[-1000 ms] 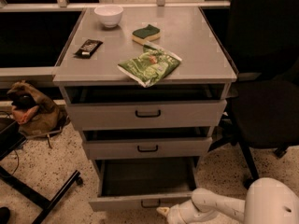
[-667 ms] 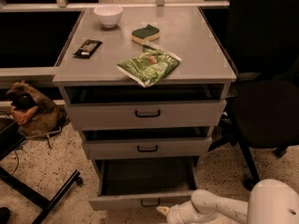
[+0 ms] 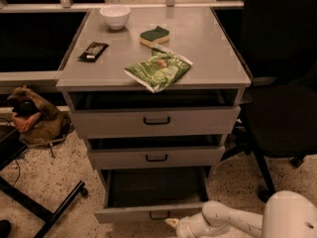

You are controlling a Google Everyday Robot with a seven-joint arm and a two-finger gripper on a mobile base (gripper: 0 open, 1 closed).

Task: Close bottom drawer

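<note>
The bottom drawer [image 3: 148,213] is the lowest of three grey drawers in the cabinet, and it stands pulled well out, its inside dark and empty. Its slim front has a small black handle [image 3: 159,215]. My white arm reaches in from the lower right, and my gripper [image 3: 174,224] is low in the view, just in front of and to the right of that handle, close to the drawer front. The middle drawer [image 3: 156,157] and the top drawer [image 3: 156,120] are each slightly open.
On the cabinet top [image 3: 208,53] lie a green bag [image 3: 158,69], a sponge [image 3: 154,35], a white bowl [image 3: 115,16] and a dark bar [image 3: 93,50]. A black office chair [image 3: 280,108] stands at the right, a brown bag [image 3: 32,115] at the left, a black stand leg [image 3: 44,209] on the floor.
My gripper and arm have barely shifted in front of the bottom drawer. The drawer stays pulled out as before.
</note>
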